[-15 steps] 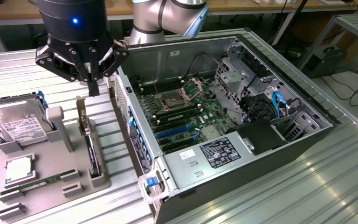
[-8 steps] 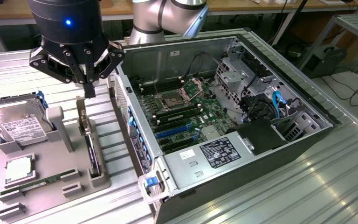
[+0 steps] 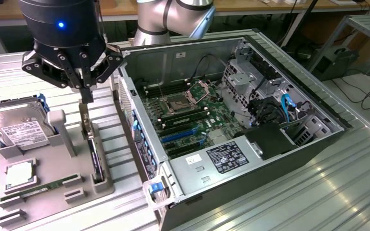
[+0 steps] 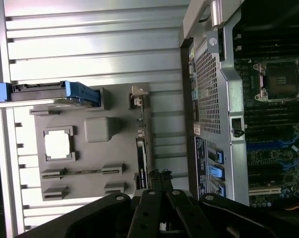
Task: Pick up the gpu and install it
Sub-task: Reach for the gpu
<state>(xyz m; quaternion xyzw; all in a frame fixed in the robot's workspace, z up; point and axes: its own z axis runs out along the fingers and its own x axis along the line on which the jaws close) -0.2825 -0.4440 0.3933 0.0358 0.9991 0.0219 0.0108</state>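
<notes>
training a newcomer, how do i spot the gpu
Find the grey parts tray on the exterior view's left of the open computer case. The gpu stands on edge along the tray's side nearest the case: a thin dark card, unlike the boxy hard drive.

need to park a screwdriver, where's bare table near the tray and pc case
Bare: ribbed table on the exterior view's right of the pc case. Crowded: narrow strip between case and grey tray, where the shut pincer hangs over the gpu.
</notes>
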